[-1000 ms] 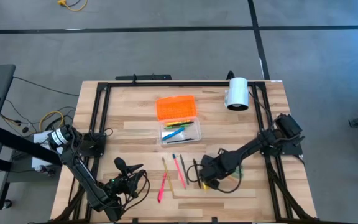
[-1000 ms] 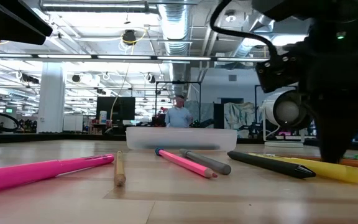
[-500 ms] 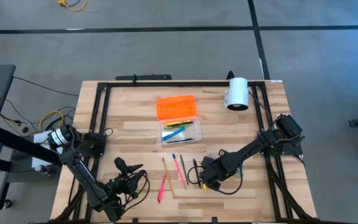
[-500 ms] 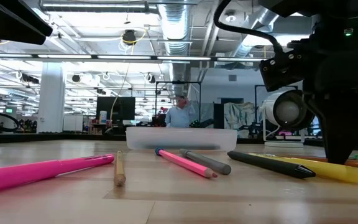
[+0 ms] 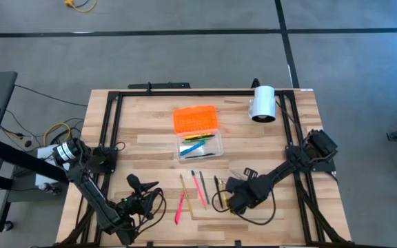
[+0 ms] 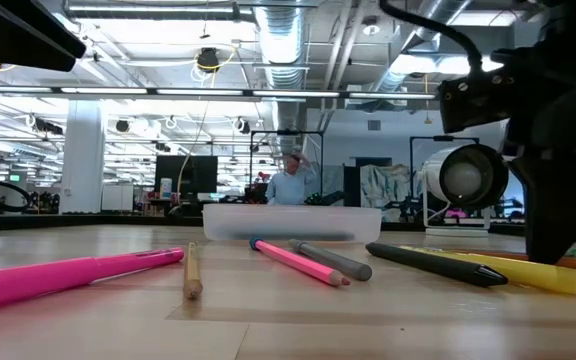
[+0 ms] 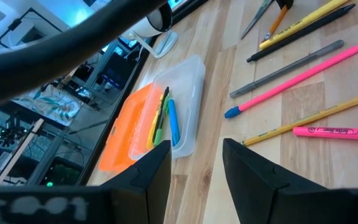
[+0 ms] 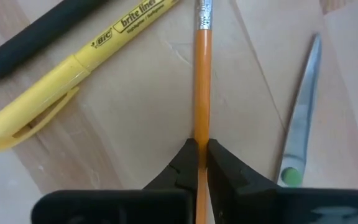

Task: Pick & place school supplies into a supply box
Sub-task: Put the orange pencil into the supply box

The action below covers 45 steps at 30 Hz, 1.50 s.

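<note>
at the near edge of the table [image 5: 267, 138] the left gripper [image 5: 135, 183] waits, its fingers [image 7: 253, 171] spread apart with nothing between them. just right of it lie a pink highlighter [image 5: 179, 207], a wooden pencil [image 5: 183, 186], a pink pencil [image 5: 199, 187] and a grey pen [image 7: 286, 69], side by side. further right the right gripper [image 5: 227, 201] sits low over the wood, its fingers [image 8: 182, 163] pinching an orange pencil [image 8: 201, 87] that lies flat on the table. a yellow highlighter [image 8: 73, 68] and a black pen [image 8: 30, 37] lie beside that pencil on one side, scissors [image 8: 300, 112] on the other. beyond, mid-table, the clear supply box [image 5: 200, 147] stands open with pens inside, its orange lid [image 5: 196, 118] touching its far side. a white cylinder [image 5: 262, 103] lies at the far right.
</note>
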Available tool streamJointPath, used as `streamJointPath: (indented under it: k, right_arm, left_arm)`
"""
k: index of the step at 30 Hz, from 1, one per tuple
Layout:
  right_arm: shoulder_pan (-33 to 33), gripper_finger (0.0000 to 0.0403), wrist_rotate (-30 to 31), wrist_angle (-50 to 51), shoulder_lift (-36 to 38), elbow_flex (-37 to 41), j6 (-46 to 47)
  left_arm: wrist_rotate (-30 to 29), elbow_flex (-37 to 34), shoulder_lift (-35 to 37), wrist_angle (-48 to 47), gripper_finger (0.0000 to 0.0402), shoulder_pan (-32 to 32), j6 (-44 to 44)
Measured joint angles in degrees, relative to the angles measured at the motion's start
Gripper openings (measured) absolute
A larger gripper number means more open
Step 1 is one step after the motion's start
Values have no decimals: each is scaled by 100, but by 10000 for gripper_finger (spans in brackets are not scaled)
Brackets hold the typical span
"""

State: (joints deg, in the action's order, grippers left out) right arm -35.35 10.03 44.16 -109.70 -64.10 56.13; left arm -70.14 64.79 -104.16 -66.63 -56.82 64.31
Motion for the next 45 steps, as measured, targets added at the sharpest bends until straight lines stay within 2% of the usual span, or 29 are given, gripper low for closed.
streamJointPath:
  k: [23, 31, 41, 45]
  right_arm:
    - [-90, 1, 193, 54, -12, -21, 107]
    - [-142, 0, 135, 894, -67, -643, -85]
    - [-192, 0, 749, 1757, -52, -1120, -110]
    - [-144, 0, 1206, 1949, -45, -1219, -213]
  left_arm:
    - [47, 0, 0, 39, 137, 94, 0]
    - [49, 0, 0, 37, 137, 94, 0]
    - [57, -2, 0, 35, 137, 94, 0]
    - [62, -2, 0, 35, 137, 94, 0]
